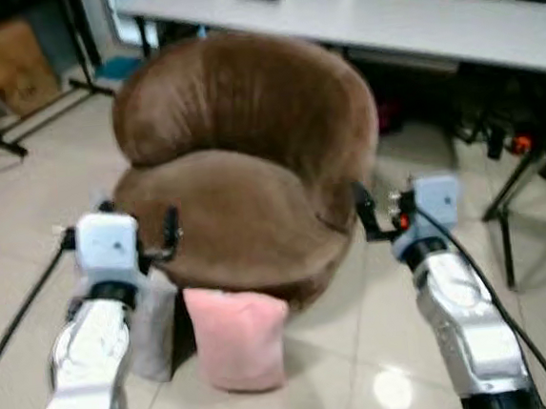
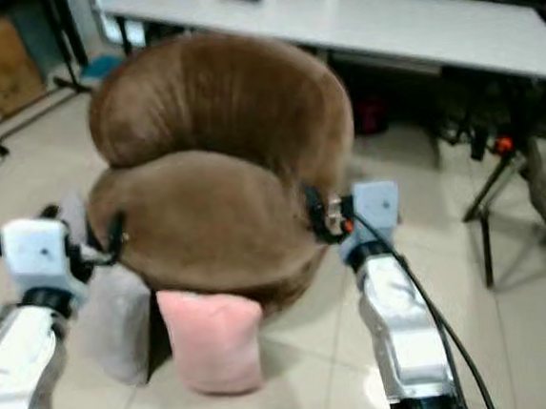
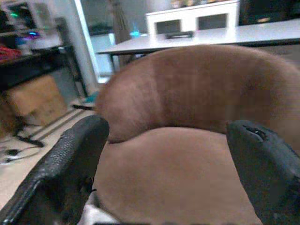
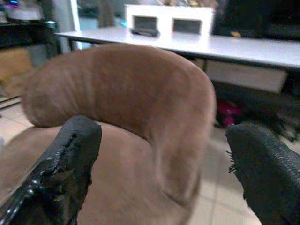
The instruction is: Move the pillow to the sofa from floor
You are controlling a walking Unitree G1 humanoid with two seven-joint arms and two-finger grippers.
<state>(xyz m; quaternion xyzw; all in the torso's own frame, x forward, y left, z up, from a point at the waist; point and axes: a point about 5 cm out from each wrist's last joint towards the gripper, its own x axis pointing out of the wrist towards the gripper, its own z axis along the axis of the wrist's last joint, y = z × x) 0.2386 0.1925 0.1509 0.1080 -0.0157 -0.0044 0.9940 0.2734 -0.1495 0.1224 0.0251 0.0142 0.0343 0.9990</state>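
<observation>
The left tool (image 1: pixel 153 236) hovers at the left edge of the sofa seat with its black fingers (image 3: pixel 70 164) spread wide and nothing between them; the right tool (image 1: pixel 379 216) hangs at the seat's right edge, just as wide and just as empty. Both are raised level with the cushion, which suggests the robot is facing its target and squaring up before it bends down, not yet reaching for anything.

The pink pillow (image 1: pixel 237 337) stands upright on the tiled floor (image 1: pixel 362 350), leaning against the front of the sofa base, between the two arms and lower than both tools. Just beside it, on the robot's left, a pale grey cushion (image 1: pixel 155 334) also leans against the sofa, partly hidden behind the left arm. Standing on edge as it does, the pink pillow offers its two flat faces to a grip from either side or from above.

The brown sofa (image 1: pixel 251 168) is a round, tub-shaped seat with a high curved back, and its cushion is free to take the pillow, so the lift needed looks short. Behind it a long white table (image 1: pixel 410 15) runs across the room, and a black stand (image 1: pixel 507 203) rests on the floor to the robot's right, well apart from the work.
</observation>
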